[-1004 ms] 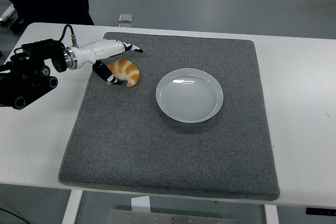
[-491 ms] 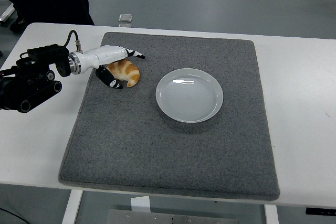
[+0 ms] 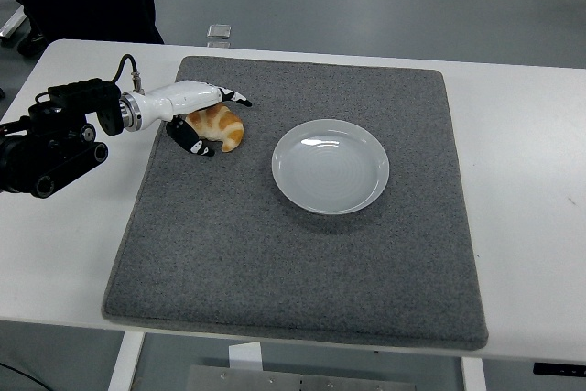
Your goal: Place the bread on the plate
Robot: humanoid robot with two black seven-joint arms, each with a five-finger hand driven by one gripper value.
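On the white table (image 3: 531, 135) a grey mat (image 3: 302, 263) carries the bread (image 3: 220, 125) left of the plate (image 3: 330, 166), the left hand (image 3: 197, 116) only loosely cupped around it, so lifting now risks it slipping free.

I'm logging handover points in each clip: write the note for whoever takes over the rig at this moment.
Left hand: over the bread at the grey mat's far-left part, fingers arched over it, thumb below; a firm grip is not evident.
Right hand: out of view.
Plate: mid-mat, to the right of the bread, nothing on it.
Done: the reach.
Left: secure the grasp, lift, carry to the plate, release.
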